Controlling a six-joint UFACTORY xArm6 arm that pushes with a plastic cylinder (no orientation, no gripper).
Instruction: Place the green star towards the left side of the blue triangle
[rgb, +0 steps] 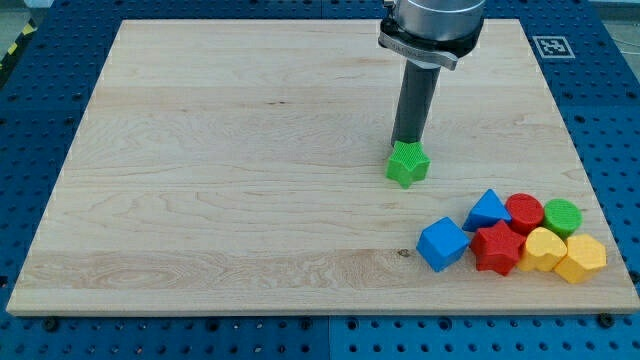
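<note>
The green star lies on the wooden board right of the middle. My tip stands at the star's upper edge, touching or nearly touching it from the view's top. The blue triangle lies lower right of the star, at the top left of a cluster of blocks near the board's lower right corner. The star sits apart from the triangle, up and to its left.
The cluster also holds a blue cube, a red star, a red cylinder, a green cylinder, a yellow heart-like block and a yellow hexagon. The board's edge borders a blue pegboard table.
</note>
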